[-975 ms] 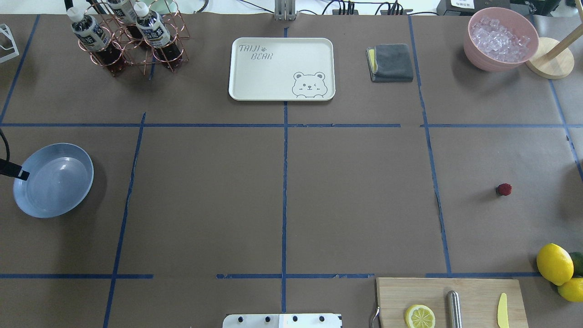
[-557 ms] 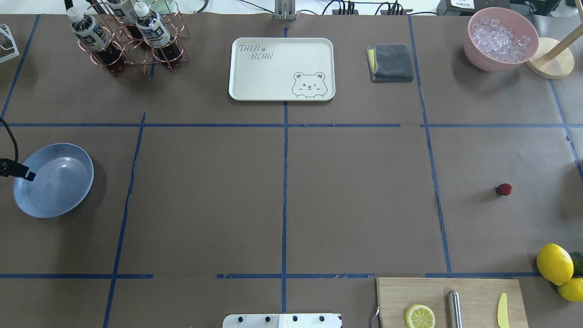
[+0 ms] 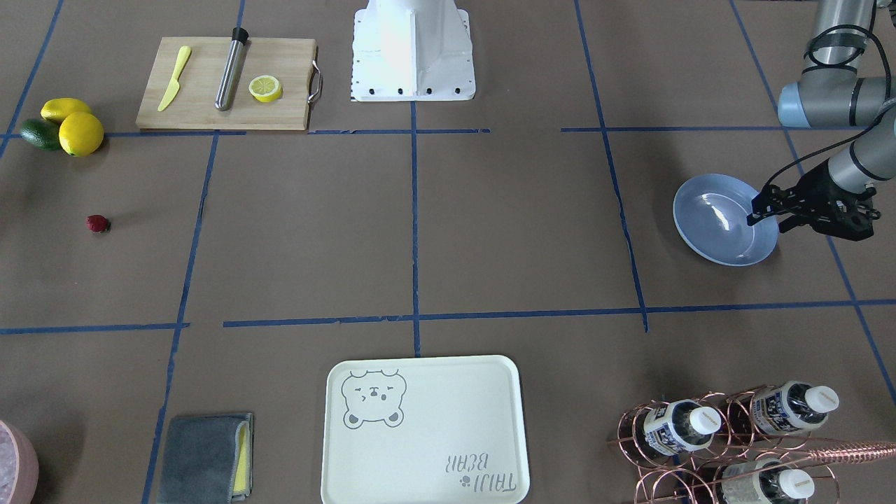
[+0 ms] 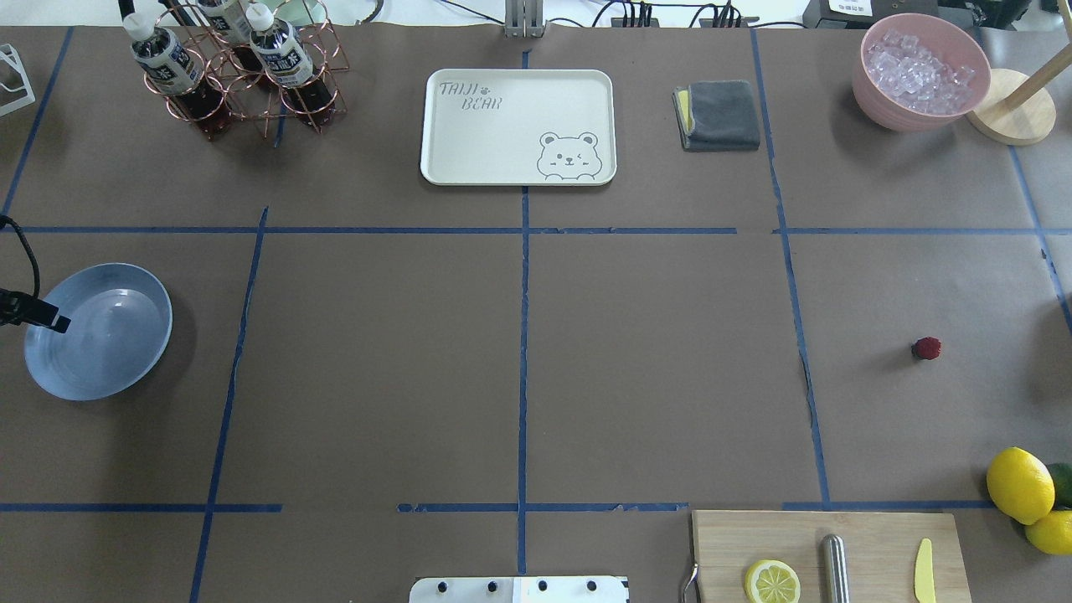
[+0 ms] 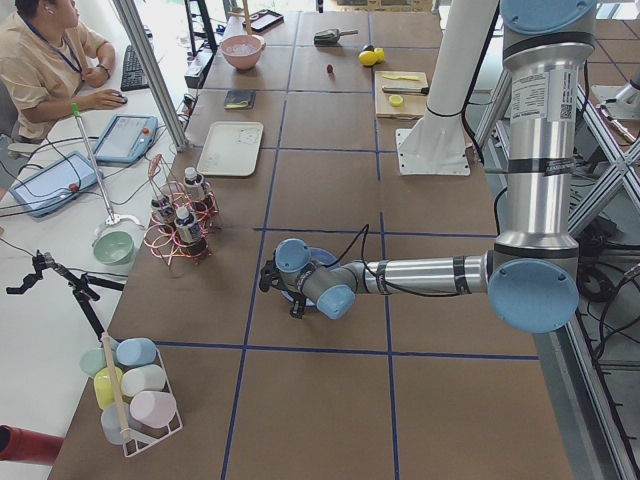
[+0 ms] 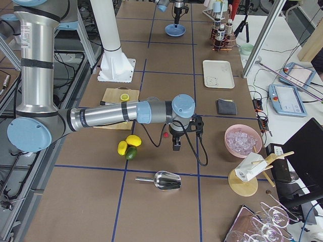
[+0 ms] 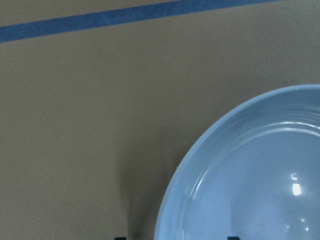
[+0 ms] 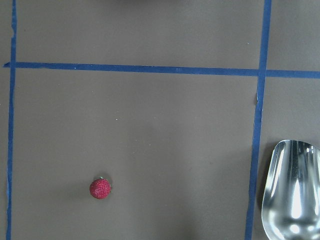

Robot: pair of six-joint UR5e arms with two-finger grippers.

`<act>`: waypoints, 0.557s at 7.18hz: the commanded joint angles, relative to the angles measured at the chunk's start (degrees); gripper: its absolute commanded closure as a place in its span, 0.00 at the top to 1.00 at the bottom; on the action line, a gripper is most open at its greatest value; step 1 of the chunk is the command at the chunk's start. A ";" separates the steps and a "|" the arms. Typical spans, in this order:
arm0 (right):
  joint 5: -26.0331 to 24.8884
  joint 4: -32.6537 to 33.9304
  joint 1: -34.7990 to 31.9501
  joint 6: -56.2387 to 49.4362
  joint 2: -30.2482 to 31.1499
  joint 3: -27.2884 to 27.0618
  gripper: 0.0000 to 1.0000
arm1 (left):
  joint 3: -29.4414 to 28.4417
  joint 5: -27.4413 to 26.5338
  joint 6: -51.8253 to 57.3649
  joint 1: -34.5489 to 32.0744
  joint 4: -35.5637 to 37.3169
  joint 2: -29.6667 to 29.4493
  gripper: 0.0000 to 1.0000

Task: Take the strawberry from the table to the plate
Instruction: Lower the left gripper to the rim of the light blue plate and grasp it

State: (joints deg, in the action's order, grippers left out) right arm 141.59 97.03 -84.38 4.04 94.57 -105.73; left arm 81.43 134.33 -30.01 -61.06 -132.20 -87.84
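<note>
Not started. The strawberry [image 4: 926, 348] sits on the surface [image 4: 653, 377], well apart from the empty plate [image 4: 109, 356]. Your left hand [image 3: 761, 214] hovers at the plate's rim, open and holding nothing. The right hand [image 6: 175, 145] is near the berry; it is open. Pick, carry and place all remain.

The brown table [image 4: 377, 352], crossed by blue tape lines, carries a light-blue plate [image 4: 109, 352] at the left edge of the overhead view and a small red strawberry [image 4: 926, 348] at the right. Along the top stand a copper bottle rack [image 4: 251, 100], a cream tray [image 4: 502, 134], a folded grey cloth [image 4: 720, 115] and a pink bowl [image 4: 883, 109]. At the lower right lie a wooden cutting board [image 4: 871, 536] and lemons [image 4: 1019, 485].
</note>
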 commanded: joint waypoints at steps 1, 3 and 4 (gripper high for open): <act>0.00 0.00 0.00 0.00 0.00 0.00 1.00 | 0.05 0.05 -0.05 0.06 0.01 -0.05 0.00; 0.00 0.00 -0.08 0.00 0.00 0.00 1.00 | 3.45 0.84 -0.49 -0.02 0.44 -0.05 0.00; 0.00 0.00 0.00 0.09 0.00 -0.09 1.00 | 5.04 4.50 -3.27 0.06 0.54 -0.31 0.00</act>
State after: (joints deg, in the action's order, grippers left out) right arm 141.59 97.03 -84.40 4.06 94.57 -105.74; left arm 84.45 135.98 -31.18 -61.02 -131.85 -87.98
